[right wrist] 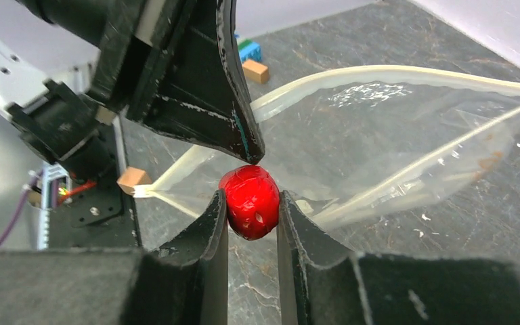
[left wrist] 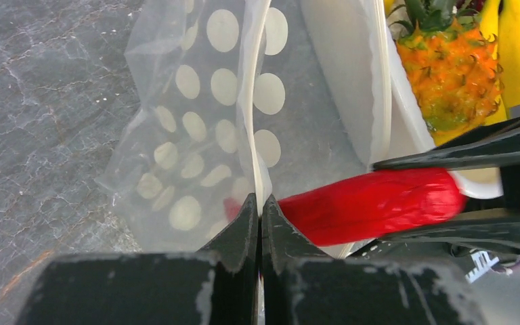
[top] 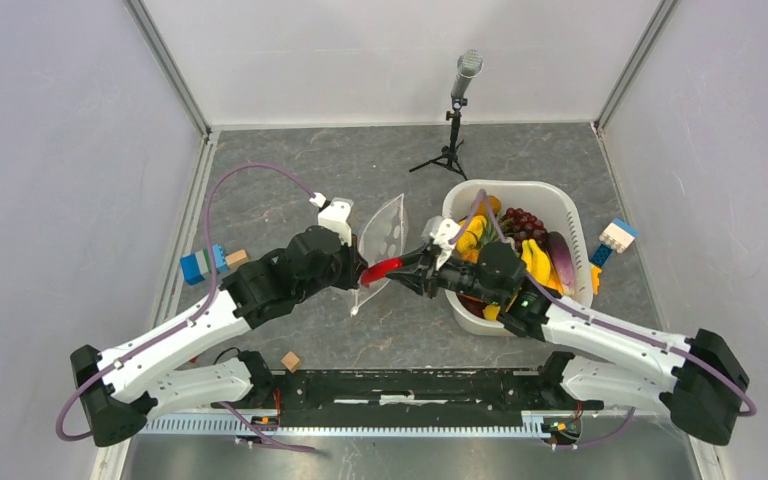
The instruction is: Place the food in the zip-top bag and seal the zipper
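Now, your right jaws are clamped on the food, a long red piece [right wrist: 250, 201], holding it near its rear end. Its long axis runs straight out ahead of the right jaws, toward the left jaws, and it lies nearly level. The free tip points into the open mouth of the zip-top bag [top: 385, 236], and in the left wrist view a bit of red shows through the dotted film just beside the left jaws. Your left jaws are pressed together on the zipper [right wrist: 393, 69], pinching one lip of the mouth; the other lip hangs apart from it, so the mouth gapes toward the right jaws. The bag stands on its edge and stretches away beyond the left jaws, over the grey surface [top: 290, 190]. Behind the right jaws stands the white basket [top: 572, 212], with a pineapple [left wrist: 450, 74] and bananas [left wrist: 514, 47] inside.
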Controlling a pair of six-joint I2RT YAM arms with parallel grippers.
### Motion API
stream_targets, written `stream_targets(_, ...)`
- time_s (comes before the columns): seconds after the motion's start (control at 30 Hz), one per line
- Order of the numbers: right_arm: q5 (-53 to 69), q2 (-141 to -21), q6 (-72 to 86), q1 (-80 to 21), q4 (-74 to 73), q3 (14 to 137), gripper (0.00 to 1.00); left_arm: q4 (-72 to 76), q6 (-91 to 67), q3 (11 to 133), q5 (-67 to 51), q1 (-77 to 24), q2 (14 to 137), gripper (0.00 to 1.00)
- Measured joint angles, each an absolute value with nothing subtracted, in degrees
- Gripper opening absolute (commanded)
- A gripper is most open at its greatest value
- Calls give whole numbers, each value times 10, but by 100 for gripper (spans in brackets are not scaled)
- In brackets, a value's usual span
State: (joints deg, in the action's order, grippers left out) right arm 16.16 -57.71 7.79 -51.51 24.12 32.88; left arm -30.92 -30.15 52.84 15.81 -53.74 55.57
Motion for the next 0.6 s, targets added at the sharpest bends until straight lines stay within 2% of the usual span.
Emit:
stream_targets(0.13, 108, -613, 14, -554, 189, 367, 25, -319, -302, 535, 154, -537, 550, 4)
stream_targets(0.23, 86, -630, -20, -569, 150, 406, 41, -328, -302, 538, 154, -537, 540, 4)
stream_targets(0.33, 71, -648, -46, -582, 115, 453, 66, -330, -302, 543, 156, -537, 537, 4)
stream_targets(0.43, 66, -658, -59, -587, 103, 477, 71, -331, -302, 546, 156, -537, 537, 4)
stream_targets(0.6, 69, -654, -61, -588, 88, 478, 73, -336, -302, 546, 163, -537, 536, 4)
